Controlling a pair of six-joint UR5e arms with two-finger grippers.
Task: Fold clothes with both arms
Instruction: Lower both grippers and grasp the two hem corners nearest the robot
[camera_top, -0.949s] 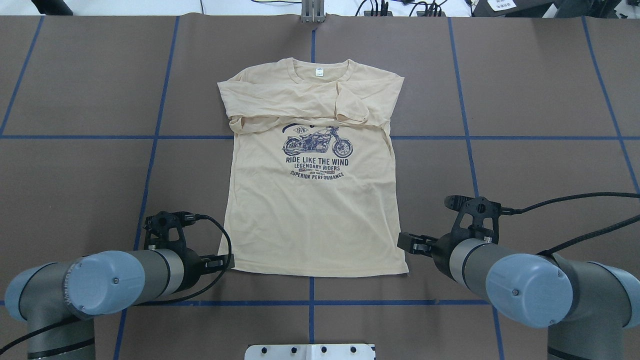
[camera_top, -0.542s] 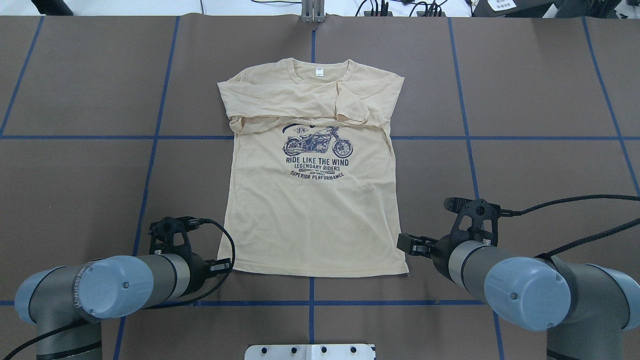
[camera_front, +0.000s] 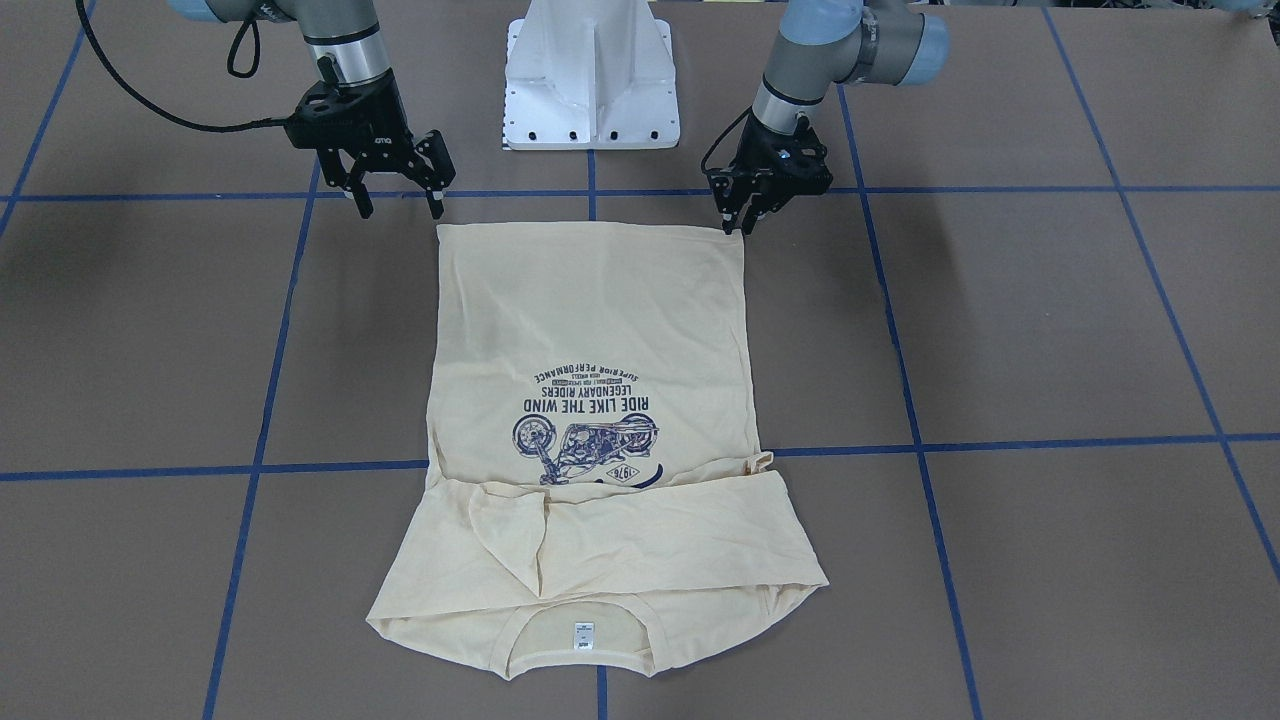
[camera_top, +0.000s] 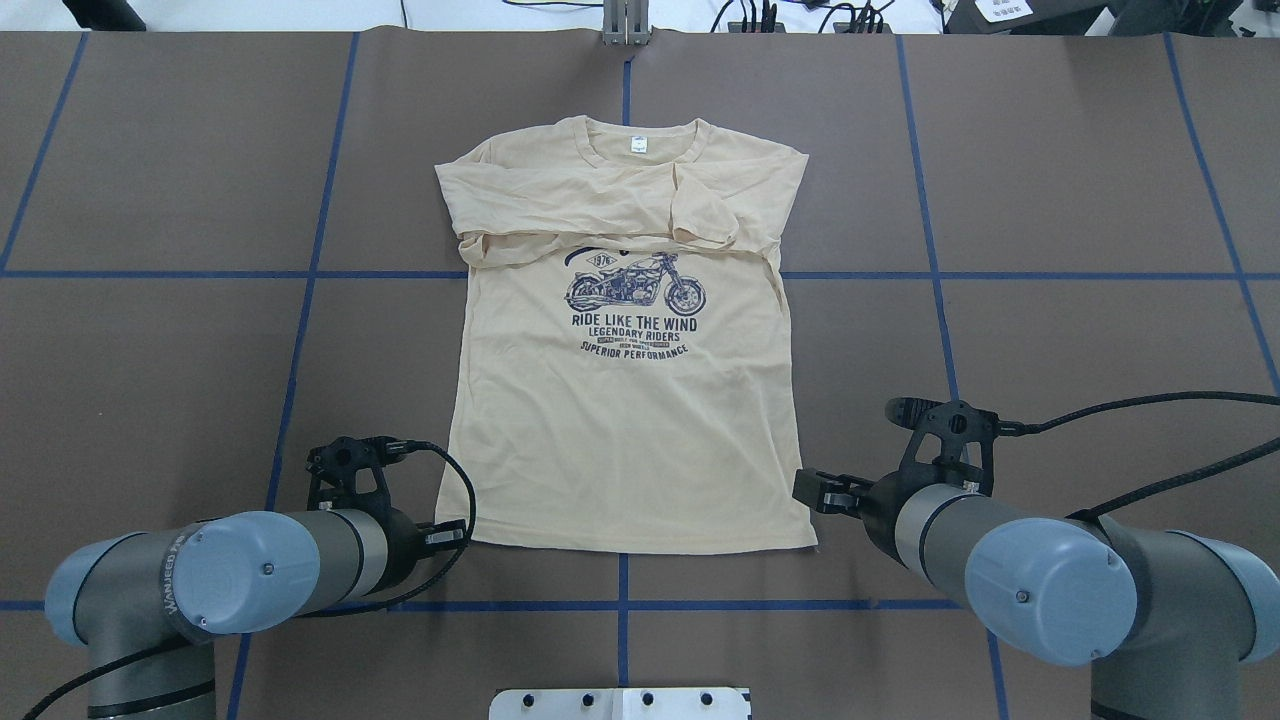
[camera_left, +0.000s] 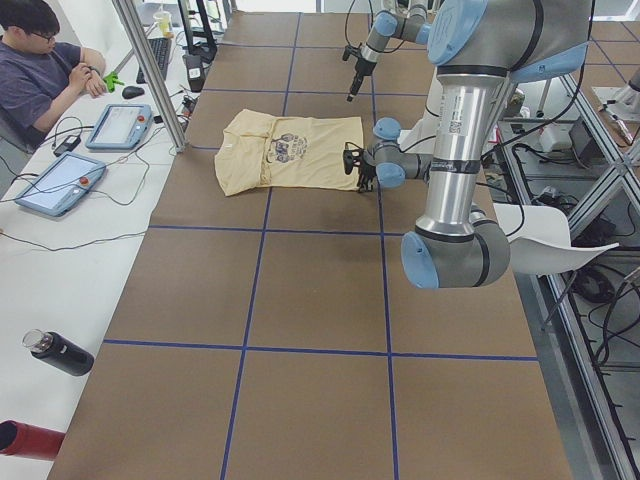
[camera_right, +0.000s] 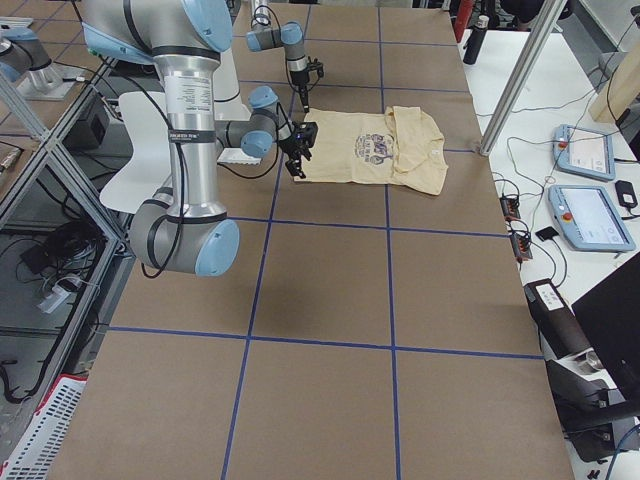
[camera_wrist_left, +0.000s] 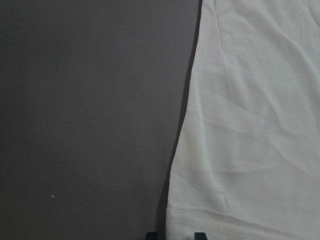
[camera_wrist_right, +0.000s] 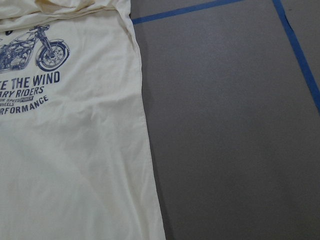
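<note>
Cloth of the T-shirt (camera_top: 620, 440) is laid flat on the worktop (camera_top: 150, 350), hem towards the robot. Hem corners are flanked (presumably for a lengthwise fold): the right end effector (camera_front: 400, 205) is spread wide, the left end effector (camera_front: 742, 220) narrowly parted astride its corner, nothing pinched.
</note>
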